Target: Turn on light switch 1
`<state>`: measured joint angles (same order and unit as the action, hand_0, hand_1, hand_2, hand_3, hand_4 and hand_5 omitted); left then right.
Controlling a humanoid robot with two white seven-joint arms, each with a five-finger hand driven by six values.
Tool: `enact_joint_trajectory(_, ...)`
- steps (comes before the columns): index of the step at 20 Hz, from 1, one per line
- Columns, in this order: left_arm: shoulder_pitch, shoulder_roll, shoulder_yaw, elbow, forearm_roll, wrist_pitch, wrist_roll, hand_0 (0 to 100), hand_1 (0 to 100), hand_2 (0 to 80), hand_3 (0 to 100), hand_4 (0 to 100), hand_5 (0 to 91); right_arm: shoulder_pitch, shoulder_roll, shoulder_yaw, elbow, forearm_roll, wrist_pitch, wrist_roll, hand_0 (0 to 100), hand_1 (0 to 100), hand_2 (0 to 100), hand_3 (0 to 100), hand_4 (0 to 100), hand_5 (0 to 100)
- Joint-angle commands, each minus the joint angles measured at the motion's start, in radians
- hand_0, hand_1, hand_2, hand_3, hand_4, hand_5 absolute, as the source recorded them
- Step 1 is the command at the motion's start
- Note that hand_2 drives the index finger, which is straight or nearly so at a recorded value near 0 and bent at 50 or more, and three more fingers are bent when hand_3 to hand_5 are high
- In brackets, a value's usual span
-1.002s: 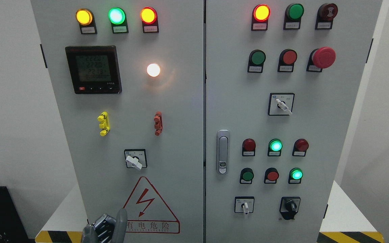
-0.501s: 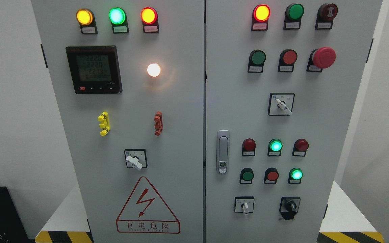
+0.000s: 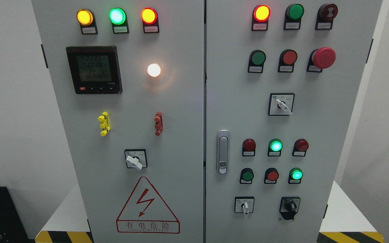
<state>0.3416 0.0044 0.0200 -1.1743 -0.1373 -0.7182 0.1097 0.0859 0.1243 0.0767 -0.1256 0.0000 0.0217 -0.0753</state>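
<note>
1. Neither robot hand shows in the head view; whether their fingers are spread or curled cannot be told, since both arms are out of frame.
2. The likeliest candidate for light switch 1 is the white-handled rotary selector [image 3: 134, 160] on the left door, just above the red warning triangle [image 3: 147, 206]; its handle points down and to the right; the labels are too small to read, so the match is a judgement.
3. Directly above it, well apart, a round white lamp [image 3: 153, 70] glows to the right of the black digital meter [image 3: 94, 70]; a yellow clip [image 3: 103, 123] and a red clip [image 3: 158, 123] sit between lamp and selector.
4. Judged from the lit lamp and the turned handle, the switching looks already done; nothing touches the selector.
5. What is left appears slight: at most, confirming that the glowing lamp is the one the switch governs; the pictures alone cannot settle that.
</note>
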Motion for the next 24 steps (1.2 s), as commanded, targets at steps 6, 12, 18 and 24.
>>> enact_joint_trajectory(6, -0.162, 0.014, 0.018, 1.16, -0.004, 0.286, -0.108, 7, 0, 0.0, 13, 19, 0.0, 0.0, 0.0, 0.0, 0.0, -0.025, 0.0, 0.0, 0, 0, 0, 0, 0, 0)
enact_joint_trajectory(12, -0.156, -0.02, -0.029, 1.156, 0.005, 0.495, -0.125, 9, 0, 0.0, 0, 0, 0.0, 0.0, 0.0, 0.0, 0.0, -0.025, -0.002, 0.0, 0, 0, 0, 0, 0, 0)
enact_joint_trajectory(18, -0.197, -0.063, -0.02, 1.156, 0.059, 0.549, -0.133, 6, 0, 0.0, 0, 0, 0.0, 0.0, 0.0, 0.0, 0.0, -0.025, 0.0, 0.0, 0, 0, 0, 0, 0, 0)
enact_joint_trajectory(24, -0.222, -0.069, -0.02, 1.159, 0.09, 0.549, -0.153, 6, 0, 0.0, 0, 0, 0.0, 0.0, 0.0, 0.0, 0.0, -0.025, 0.0, 0.0, 0, 0, 0, 0, 0, 0)
